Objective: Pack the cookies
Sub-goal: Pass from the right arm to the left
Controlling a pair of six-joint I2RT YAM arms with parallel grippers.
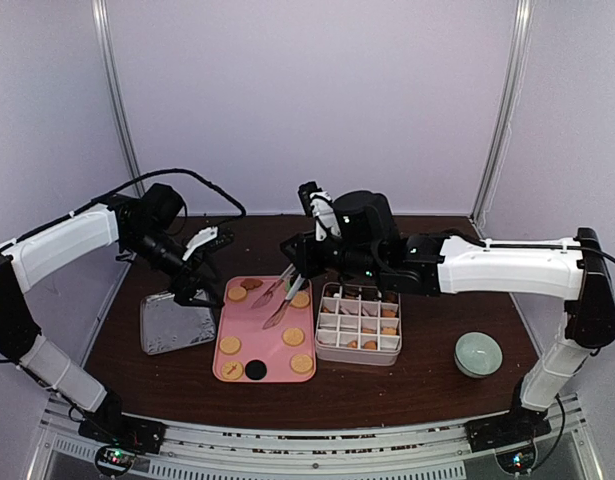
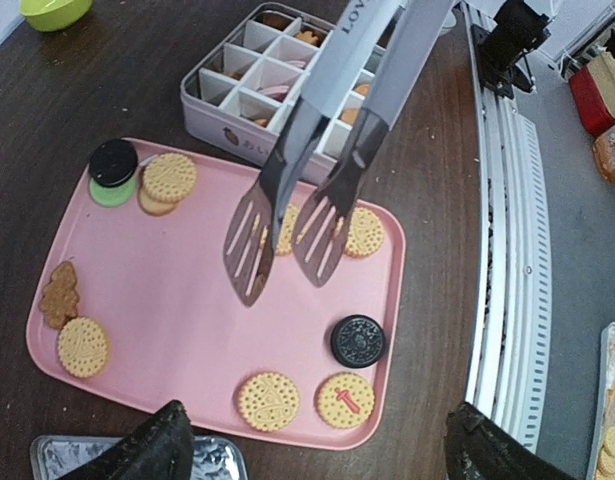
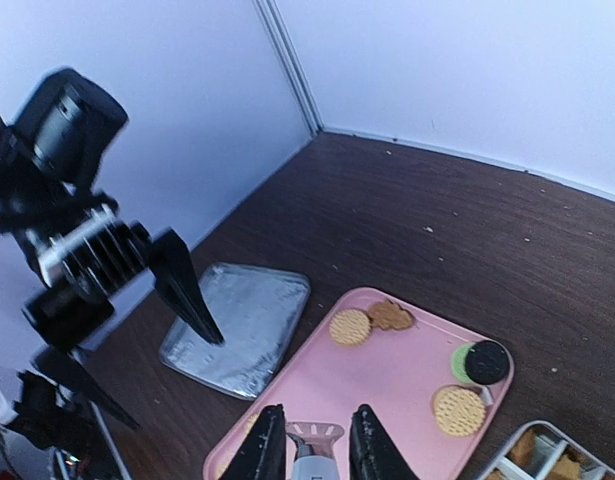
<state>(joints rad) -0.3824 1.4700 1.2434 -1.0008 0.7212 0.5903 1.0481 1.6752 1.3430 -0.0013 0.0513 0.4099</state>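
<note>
The right fingers were closed narrowly on the handle of the metal tongs. The tong blades stood parted above the pink tray, with nothing between them. Two golden rounds lay on the tray beside the blades.

The cookies lay mostly scattered on that tray: golden rounds near its edges, two black ones, and one irregular brown piece at a corner. None touched either pair of fingers. Further cookies sat in some compartments of the divided tin, which stood on the desk just beside the tray.

The left fingers were spread wide and held nothing. They hung above the boundary between the pink tray and the silver tray beside it. In the left wrist view the nearest two golden cookies lay between the fingertips, below them and without contact. A pale bowl stood well apart, on the right side of the desk.
</note>
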